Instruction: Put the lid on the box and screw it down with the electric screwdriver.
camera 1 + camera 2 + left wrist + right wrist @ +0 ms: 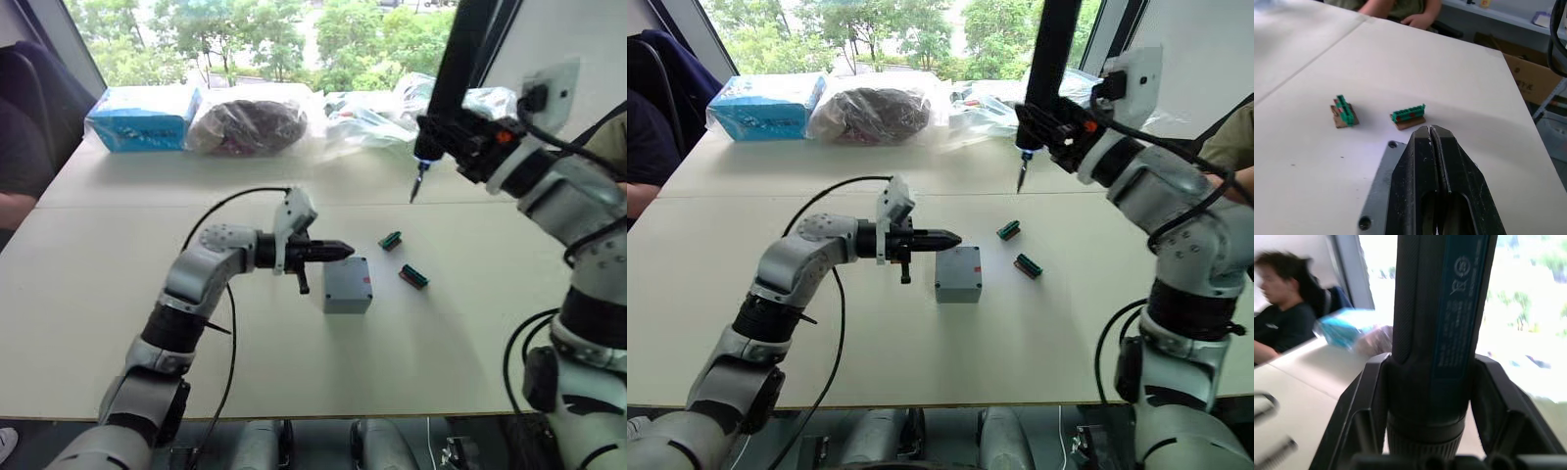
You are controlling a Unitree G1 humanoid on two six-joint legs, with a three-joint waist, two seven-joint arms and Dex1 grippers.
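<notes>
The grey box (345,302) stands in the middle of the table, with the flat grey lid (348,277) lying on top of it. Corner screw holes of the lid (1379,182) show in the left wrist view. My left gripper (347,250) is shut and empty, its tip hovering just over the lid's left rear edge. High over the table's back right, my right gripper (453,132) is shut on the electric screwdriver (457,61). The tool hangs upright, and its bit points down at the table well behind the box.
Two green-and-brown connector pieces (390,240) (413,276) lie just right of the box. A blue carton (143,118) and plastic bags (250,125) line the far edge. A person (20,137) sits at the left, and another person's hand (1416,19) rests beyond the table's right side.
</notes>
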